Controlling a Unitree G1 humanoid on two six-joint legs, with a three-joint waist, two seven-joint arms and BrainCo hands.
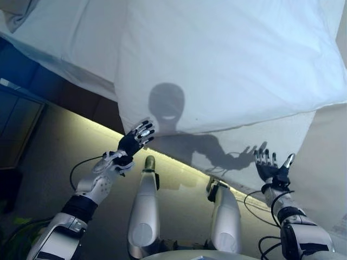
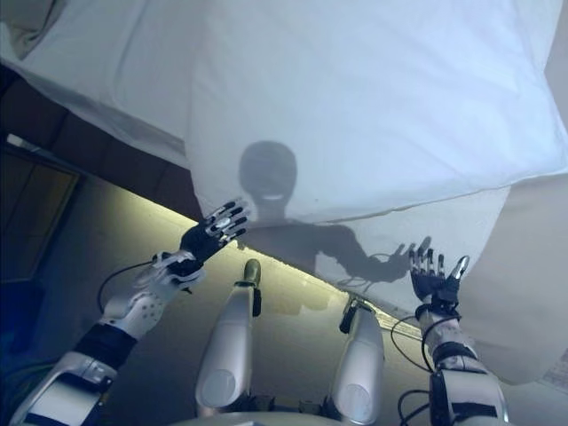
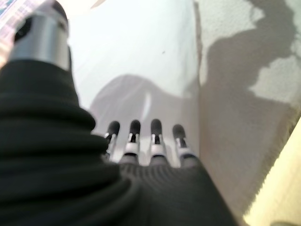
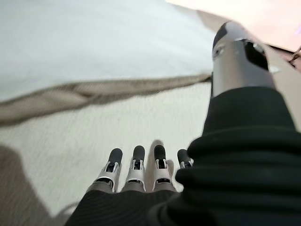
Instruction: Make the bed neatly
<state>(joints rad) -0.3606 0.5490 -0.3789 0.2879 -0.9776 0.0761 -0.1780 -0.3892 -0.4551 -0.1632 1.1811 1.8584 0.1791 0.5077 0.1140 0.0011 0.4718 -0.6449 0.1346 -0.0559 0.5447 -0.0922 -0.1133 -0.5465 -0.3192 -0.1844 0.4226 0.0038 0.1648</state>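
Observation:
A white duvet (image 1: 227, 59) lies over the bed and hangs past its near edge. Below its hem the pale textured side of the mattress (image 1: 271, 138) shows. My left hand (image 1: 136, 138) is open with straight spread fingers, right at the duvet's lower left corner, holding nothing. My right hand (image 1: 268, 165) is open too, fingers up, in front of the mattress side below the duvet's hem. In the left wrist view the fingers (image 3: 134, 136) point at the white duvet (image 3: 136, 56). In the right wrist view the fingers (image 4: 137, 165) point at the mattress side (image 4: 94, 127).
A second white sheet or pillow (image 1: 65, 38) lies at the far left of the bed. A lit strip (image 1: 97, 127) runs along the bed base above the dark floor (image 1: 49, 157). A beige cover (image 1: 325, 162) hangs at the right.

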